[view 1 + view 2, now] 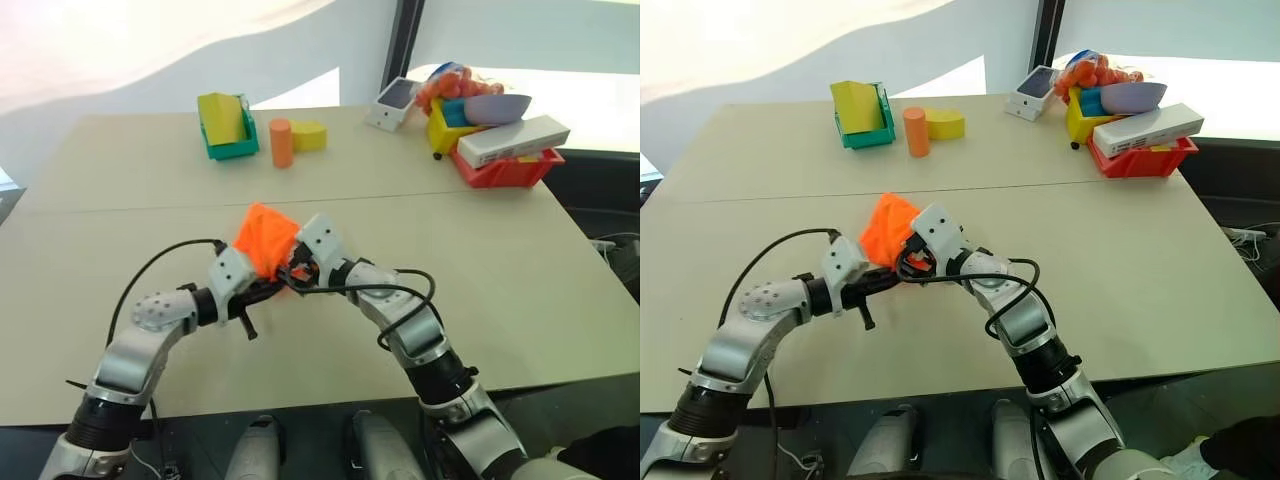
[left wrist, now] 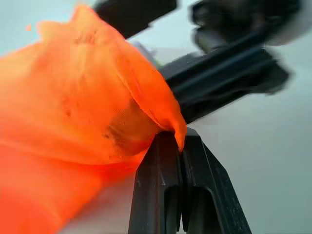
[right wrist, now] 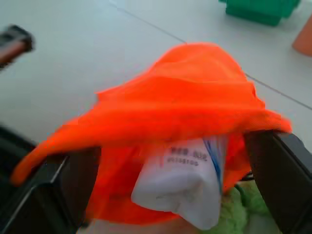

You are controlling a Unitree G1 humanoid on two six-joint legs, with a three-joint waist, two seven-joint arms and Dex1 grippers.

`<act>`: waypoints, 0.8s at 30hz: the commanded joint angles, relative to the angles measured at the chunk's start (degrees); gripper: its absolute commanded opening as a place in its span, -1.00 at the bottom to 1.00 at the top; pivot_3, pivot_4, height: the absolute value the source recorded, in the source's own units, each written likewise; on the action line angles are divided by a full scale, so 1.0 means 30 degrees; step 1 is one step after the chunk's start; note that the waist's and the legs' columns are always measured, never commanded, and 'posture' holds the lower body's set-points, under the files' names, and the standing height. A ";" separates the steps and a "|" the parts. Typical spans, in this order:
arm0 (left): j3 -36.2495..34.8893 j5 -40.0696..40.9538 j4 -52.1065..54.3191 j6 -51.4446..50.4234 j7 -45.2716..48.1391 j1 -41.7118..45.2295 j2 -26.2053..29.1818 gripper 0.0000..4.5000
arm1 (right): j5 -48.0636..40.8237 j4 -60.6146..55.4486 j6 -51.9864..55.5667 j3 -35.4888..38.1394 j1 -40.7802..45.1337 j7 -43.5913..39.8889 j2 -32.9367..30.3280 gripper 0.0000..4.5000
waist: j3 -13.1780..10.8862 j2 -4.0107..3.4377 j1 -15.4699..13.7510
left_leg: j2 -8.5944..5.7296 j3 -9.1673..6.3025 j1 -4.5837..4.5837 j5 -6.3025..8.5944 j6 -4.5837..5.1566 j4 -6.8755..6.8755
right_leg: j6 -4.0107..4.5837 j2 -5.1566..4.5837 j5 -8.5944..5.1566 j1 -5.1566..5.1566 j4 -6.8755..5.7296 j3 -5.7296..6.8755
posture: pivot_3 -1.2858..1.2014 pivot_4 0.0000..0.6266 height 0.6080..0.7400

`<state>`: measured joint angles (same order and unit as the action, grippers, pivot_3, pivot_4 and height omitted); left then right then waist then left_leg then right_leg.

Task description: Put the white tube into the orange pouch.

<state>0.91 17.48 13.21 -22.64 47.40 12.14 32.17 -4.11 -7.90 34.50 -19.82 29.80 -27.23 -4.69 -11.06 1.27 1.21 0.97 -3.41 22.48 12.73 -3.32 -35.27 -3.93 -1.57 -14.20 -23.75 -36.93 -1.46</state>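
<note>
At frame centre the left gripper pinches the orange pouch rim; the right gripper, spread, should nudge the white tube fully inside.

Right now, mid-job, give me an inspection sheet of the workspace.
Surface: beige table, bare near the arms.
Job's things: orange pouch held up; white tube sits in its mouth, crimped end sticking out.
Clutter: green bin, orange cylinder, yellow block, red bin with long white box, purple bowl.
Grippers: left gripper shut on pouch edge; right gripper open, straddling the pouch mouth.
Cables: black cable looping over left arm.
Surroundings: pale wall with a dark post behind the table.
</note>
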 commanded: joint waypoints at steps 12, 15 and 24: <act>-0.2864 0.4169 -0.0875 -0.2810 -0.0635 0.1429 -0.0707 -1.00 | -0.3063 -0.2970 0.1203 0.0961 -0.1967 -0.3014 -0.2661 -0.06 | 0.0001 0.0004 0.0035 | 0.0001 -0.0003 -0.0006 0.0000 0.0000 0.0004 | 0.0008 0.0012 -0.0009 -0.0010 -0.0017 0.0001 | 0.03 -0.52 1.00; -0.2858 0.4198 -0.0966 -0.2846 -0.0574 0.1455 -0.0619 -1.00 | -0.2464 -0.2334 0.1279 0.0113 -0.1744 -0.2680 -0.2376 -0.79 | 0.0001 0.0004 0.0039 | 0.0001 -0.0002 -0.0002 0.0000 0.0000 0.0007 | 0.0010 0.0012 -0.0010 -0.0022 -0.0024 0.0001 | 0.03 -0.52 1.00; -0.2653 0.4153 -0.0803 -0.2702 -0.0413 0.1119 -0.0233 -1.00 | -0.0377 0.2318 -0.0981 -0.0649 0.0341 -0.0303 -0.0222 -0.99 | 0.0002 0.0006 0.0002 | -0.0002 0.0001 0.0003 -0.0001 -0.0002 0.0000 | 0.0057 0.0006 -0.0035 -0.0020 -0.0019 -0.0001 | 0.03 -0.52 1.00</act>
<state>-6.07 29.38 9.14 -31.11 45.89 15.63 30.94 -6.67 -1.91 34.98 -22.20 29.02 -30.38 -6.97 -11.06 1.29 1.21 0.96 -3.40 22.49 12.73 -3.32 -35.27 -3.76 -1.55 -14.31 -23.82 -36.99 -1.46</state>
